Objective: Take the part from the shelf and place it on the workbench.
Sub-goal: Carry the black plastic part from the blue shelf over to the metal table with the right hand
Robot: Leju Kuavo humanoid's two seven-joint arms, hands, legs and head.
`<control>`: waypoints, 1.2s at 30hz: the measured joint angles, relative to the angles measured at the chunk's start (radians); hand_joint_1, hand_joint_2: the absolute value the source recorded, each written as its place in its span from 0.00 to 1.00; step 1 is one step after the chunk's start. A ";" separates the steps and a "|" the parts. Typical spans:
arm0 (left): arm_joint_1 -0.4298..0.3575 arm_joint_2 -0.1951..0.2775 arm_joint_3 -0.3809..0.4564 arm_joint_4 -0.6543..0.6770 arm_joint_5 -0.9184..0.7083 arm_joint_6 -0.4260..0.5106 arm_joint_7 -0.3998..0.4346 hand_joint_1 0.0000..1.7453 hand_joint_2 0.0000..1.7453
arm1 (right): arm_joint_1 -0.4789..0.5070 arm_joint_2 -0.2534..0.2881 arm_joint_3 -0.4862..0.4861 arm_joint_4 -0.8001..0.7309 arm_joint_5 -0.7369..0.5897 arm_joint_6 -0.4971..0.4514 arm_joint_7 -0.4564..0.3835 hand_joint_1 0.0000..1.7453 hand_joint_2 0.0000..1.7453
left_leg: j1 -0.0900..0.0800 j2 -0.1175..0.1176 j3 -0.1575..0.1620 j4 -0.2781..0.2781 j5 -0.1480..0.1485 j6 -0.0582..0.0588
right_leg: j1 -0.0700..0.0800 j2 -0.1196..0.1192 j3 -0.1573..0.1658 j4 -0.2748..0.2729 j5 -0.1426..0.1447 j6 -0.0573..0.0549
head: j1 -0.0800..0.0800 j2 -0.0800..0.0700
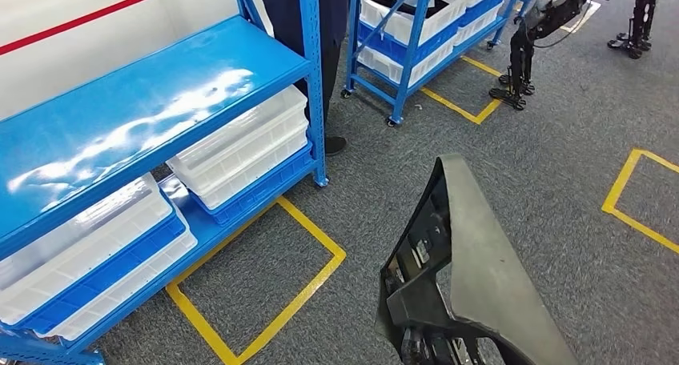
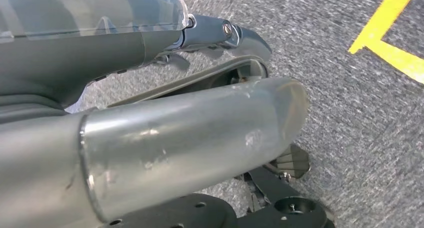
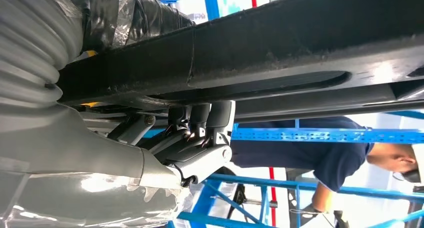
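Part (image 1: 472, 269) — a large dark grey panel — is hanging above grey carpet, beside the blue shelf (image 1: 152, 101). Right hand (image 3: 195, 148) is gripping its edge from beneath; left hand's (image 2: 210, 35) grip cannot be made out.

warehouse/factory floor | blue steel shelving (image 1: 152, 101) w/ white bins (image 1: 240, 153) | yellow floor tape (image 1: 308, 289) on grey carpet

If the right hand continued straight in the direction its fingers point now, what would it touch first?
Nothing new, it seems: the right hand has its fingers already pressed up against the dark part it carries. Beyond that lies a blue shelf and a person, though depth is unclear.
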 joint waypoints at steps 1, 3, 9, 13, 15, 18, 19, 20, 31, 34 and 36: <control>0.001 0.000 0.000 0.000 0.000 0.000 0.000 0.00 0.00 | -0.001 0.000 -0.001 0.000 0.000 0.000 0.000 1.00 1.00 | -0.002 0.013 -0.002 0.000 0.000 0.002 | 0.000 -0.018 -0.030 0.064 -0.033 0.002 | 0.000 0.000; 0.003 0.000 0.000 0.000 0.000 0.000 0.001 0.00 0.00 | 0.000 0.000 -0.002 0.000 0.001 0.001 0.000 1.00 1.00 | -0.004 0.042 -0.004 0.001 0.000 0.002 | -0.004 -0.030 -0.070 0.156 -0.065 0.007 | 0.000 0.000; -0.002 0.000 0.000 0.000 -0.004 -0.001 0.005 0.00 0.00 | 0.002 0.002 -0.006 0.000 0.006 0.001 0.001 1.00 1.00 | -0.012 0.104 0.006 0.008 -0.014 -0.016 | 0.005 -0.105 0.077 -0.104 0.045 -0.008 | 0.000 0.000; -0.006 0.000 -0.001 0.000 -0.010 -0.003 0.013 0.00 0.00 | 0.006 0.007 -0.011 -0.002 0.011 0.001 0.005 1.00 1.00 | -0.009 0.105 0.008 0.024 -0.034 -0.036 | 0.006 -0.070 0.073 -0.117 0.051 -0.032 | 0.000 0.000; -0.005 0.000 -0.001 0.000 -0.011 -0.004 0.016 0.00 0.00 | 0.007 0.011 -0.014 -0.002 0.014 0.001 0.006 1.00 1.00 | -0.005 0.054 -0.028 0.111 -0.094 -0.044 | 0.002 -0.050 0.071 -0.122 0.058 -0.043 | 0.000 0.000; 0.000 0.000 -0.002 0.000 -0.014 -0.006 0.018 0.00 0.00 | 0.009 0.014 -0.018 -0.002 0.016 0.002 0.008 1.00 1.00 | -0.004 0.019 -0.109 0.288 -0.165 -0.047 | 0.005 -0.013 0.064 -0.119 0.061 -0.049 | 0.000 0.000; 0.001 -0.001 -0.002 0.000 -0.015 -0.007 0.019 0.00 0.00 | 0.011 0.015 -0.019 -0.002 0.016 0.003 0.009 1.00 1.00 | -0.004 0.017 -0.113 0.293 -0.151 -0.045 | 0.006 0.001 0.064 -0.117 0.061 -0.049 | 0.000 0.000; 0.002 -0.001 -0.002 0.000 -0.016 -0.007 0.019 0.00 0.00 | 0.012 0.016 -0.020 -0.002 0.017 0.004 0.010 1.00 1.00 | -0.004 0.014 -0.100 0.261 -0.121 -0.043 | 0.006 0.015 0.065 -0.116 0.061 -0.049 | 0.000 0.000; 0.000 0.003 -0.004 0.000 -0.019 -0.008 0.024 0.00 0.00 | 0.021 0.025 -0.031 -0.005 0.021 0.018 0.016 1.00 1.00 | -0.005 0.001 0.009 -0.016 0.003 0.010 | 0.003 -0.011 -0.018 0.024 -0.012 -0.001 | 0.000 0.000; 0.001 0.003 -0.005 0.000 -0.020 -0.009 0.028 0.00 0.00 | 0.023 0.025 -0.033 -0.005 0.021 0.018 0.017 1.00 1.00 | -0.008 0.047 0.006 -0.013 0.000 0.010 | -0.006 -0.033 -0.069 0.145 -0.057 0.011 | 0.000 0.000; 0.000 0.002 -0.006 0.000 -0.021 -0.010 0.032 0.00 0.00 | 0.024 0.025 -0.035 -0.005 0.022 0.018 0.017 1.00 1.00 | -0.008 0.073 0.008 -0.009 -0.006 0.005 | -0.011 -0.048 -0.019 0.066 -0.008 0.014 | 0.000 0.000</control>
